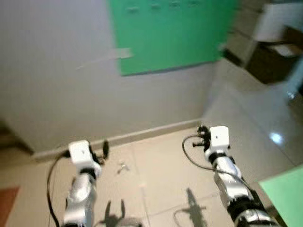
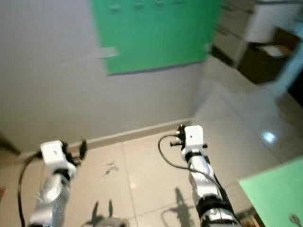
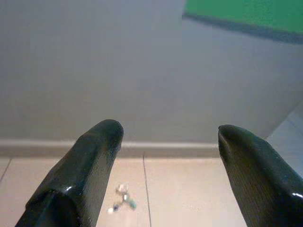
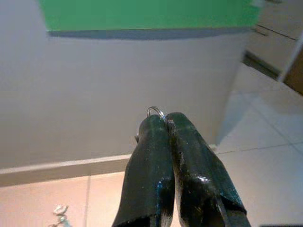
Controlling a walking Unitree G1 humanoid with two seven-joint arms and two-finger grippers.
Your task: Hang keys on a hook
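A green board (image 1: 170, 33) hangs on the grey wall ahead, with small blurred hooks (image 1: 155, 6) along its top. My right gripper (image 4: 163, 120) is shut, and a thin silver key ring (image 4: 156, 112) sticks out between its fingertips. It is held low in front of the wall, well below the board (image 1: 201, 128). A second small bunch of keys (image 1: 122, 166) lies on the tiled floor near the baseboard, also seen in the left wrist view (image 3: 122, 198). My left gripper (image 3: 165, 132) stands open above the floor, just left of those keys, with nothing between its fingers.
A pale baseboard (image 1: 156, 130) runs along the foot of the wall. A strip of tape (image 1: 124, 53) sits on the wall beside the board. Dark furniture (image 1: 272, 59) stands at the far right. A green surface (image 1: 284, 189) juts in at the lower right.
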